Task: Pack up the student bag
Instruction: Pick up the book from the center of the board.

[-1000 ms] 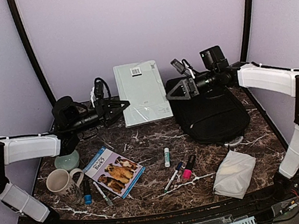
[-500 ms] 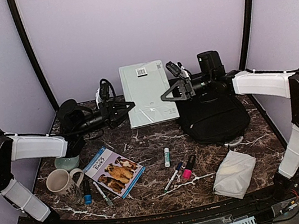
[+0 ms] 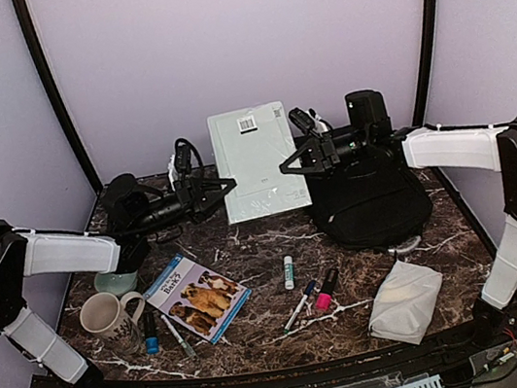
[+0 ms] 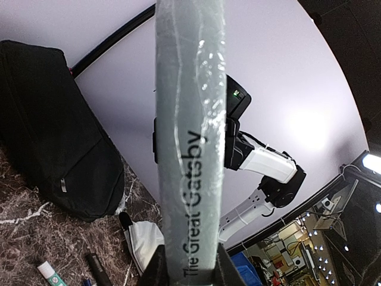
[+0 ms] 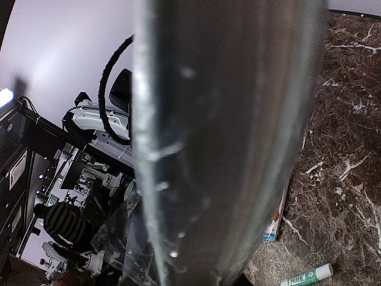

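One pale book (image 3: 255, 160) upright, pinched by left gripper (image 3: 227, 184) jaws, seemingly by right gripper (image 3: 286, 164) jaws too; beside it one student bag (image 3: 368, 201); on counter (image 3: 247, 245), one mug (image 3: 108, 321), one pouch (image 3: 405, 301).

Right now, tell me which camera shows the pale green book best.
Top external: the book shows nearly its whole cover and barcode. Left wrist gives only the spine with its title, The Great Gatsby; right wrist only a blurred edge filling the frame.
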You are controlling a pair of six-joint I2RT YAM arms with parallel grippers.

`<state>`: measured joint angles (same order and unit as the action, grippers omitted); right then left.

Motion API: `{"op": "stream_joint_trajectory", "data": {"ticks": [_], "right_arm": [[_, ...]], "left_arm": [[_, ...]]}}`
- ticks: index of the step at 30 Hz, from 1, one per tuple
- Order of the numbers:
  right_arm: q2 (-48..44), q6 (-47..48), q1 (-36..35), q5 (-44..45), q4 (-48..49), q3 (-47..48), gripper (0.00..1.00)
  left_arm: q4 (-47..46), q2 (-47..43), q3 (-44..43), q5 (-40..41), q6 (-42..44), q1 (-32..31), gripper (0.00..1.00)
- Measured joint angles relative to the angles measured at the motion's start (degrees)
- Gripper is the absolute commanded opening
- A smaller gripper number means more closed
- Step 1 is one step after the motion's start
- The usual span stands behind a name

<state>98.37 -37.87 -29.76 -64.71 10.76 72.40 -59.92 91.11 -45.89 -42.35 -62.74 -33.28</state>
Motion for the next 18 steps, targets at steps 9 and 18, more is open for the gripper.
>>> {"op": "stream_joint_trajectory", "data": {"ticks": [9, 18], "right_arm": [[-1.53, -4.48, 3.74, -1.42, 5.51, -5.25, 0.00], [-11.30, 3.82, 19.58, 3.41, -5.35, -9.99, 0.00]], "left_arm": [[4.66, 5.01, -5.73, 0.31, 4.17, -0.74, 0.35], [20.09, 11.06, -20.17, 10.67, 15.08, -1.53, 0.42]]}}
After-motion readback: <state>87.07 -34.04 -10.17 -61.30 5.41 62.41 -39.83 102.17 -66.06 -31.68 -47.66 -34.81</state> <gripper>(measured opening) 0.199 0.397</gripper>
